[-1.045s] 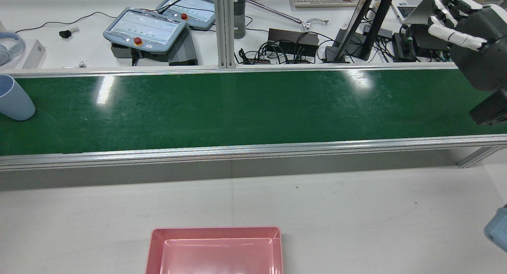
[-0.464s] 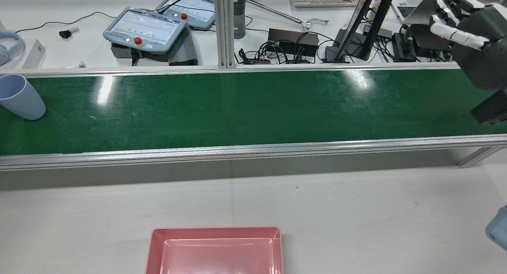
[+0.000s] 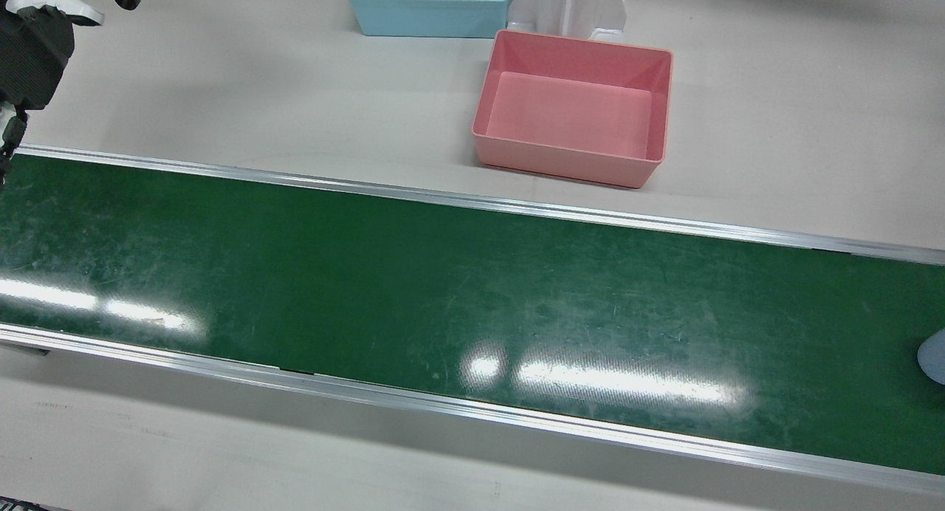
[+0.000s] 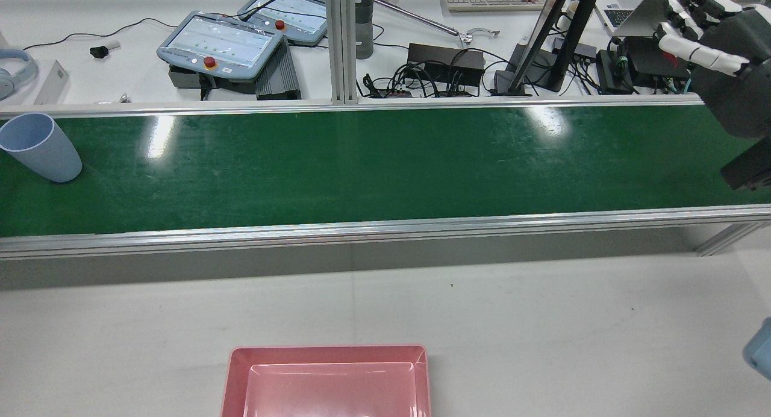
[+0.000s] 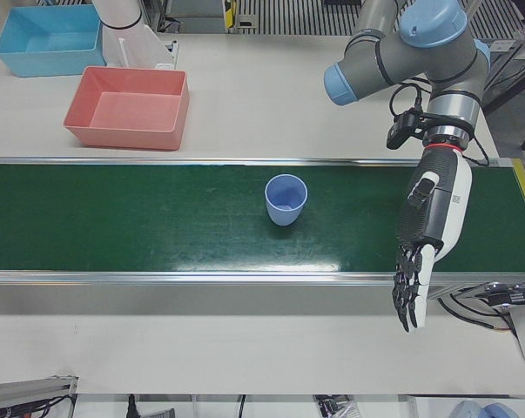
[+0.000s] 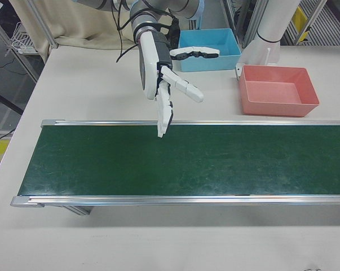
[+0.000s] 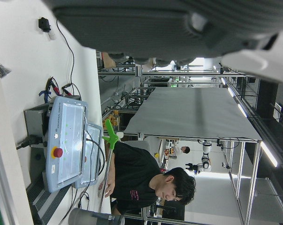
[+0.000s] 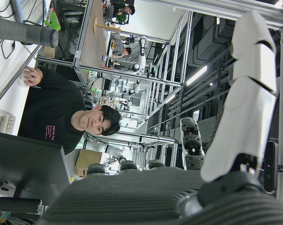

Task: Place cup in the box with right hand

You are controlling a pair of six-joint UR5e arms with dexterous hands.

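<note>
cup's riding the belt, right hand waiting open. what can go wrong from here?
1. The cup is an upright, tapered, light-looking thing on the belt; a mistimed close may knock it over.
2. The right hand hovers near the belt's robot-side rail, so it likely has to reach across.
3. The pink box sits beside a blue box; a drifting drop could land wrong.

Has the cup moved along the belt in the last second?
Yes. In the rear view the cup has slid rightward from the frame's left edge, along the green belt, toward the right hand.
</note>
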